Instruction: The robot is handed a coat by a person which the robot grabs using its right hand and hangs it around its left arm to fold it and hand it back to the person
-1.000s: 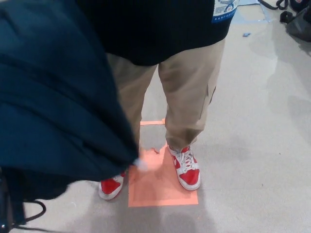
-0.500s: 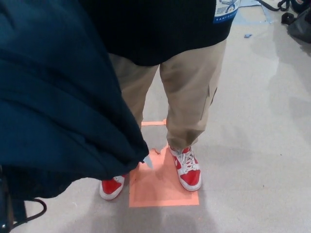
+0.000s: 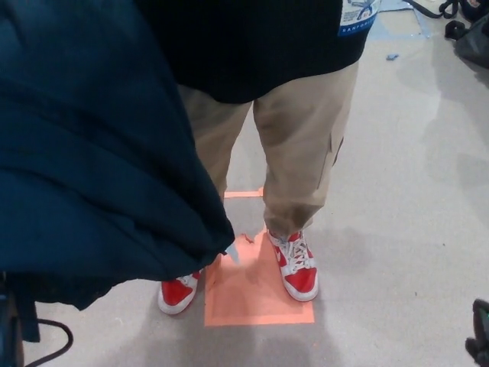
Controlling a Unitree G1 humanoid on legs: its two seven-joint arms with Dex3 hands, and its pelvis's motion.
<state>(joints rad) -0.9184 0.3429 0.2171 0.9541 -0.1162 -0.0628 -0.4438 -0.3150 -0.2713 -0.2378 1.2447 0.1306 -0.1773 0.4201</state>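
A dark blue coat [image 3: 92,153] fills the left half of the head view in thick folds, and whatever carries it is hidden beneath it. Its lower edge, with a small white tag [image 3: 231,253], hangs in front of the person's leg. Only a black part of my left hand shows, at the bottom left edge. A small black part of my right hand [image 3: 480,338] pokes in at the bottom right corner, far from the coat, and too little of it shows to read it.
A person stands close in front, in a black top [image 3: 260,38], khaki trousers [image 3: 302,145] and red shoes [image 3: 294,267]. The shoes rest on an orange floor square [image 3: 256,302]. Black bags and cables [image 3: 466,23] lie at the top right.
The coat's lower edge has spread a little to the right. A black part of my right hand has come into the bottom right corner. The view has shifted slightly.
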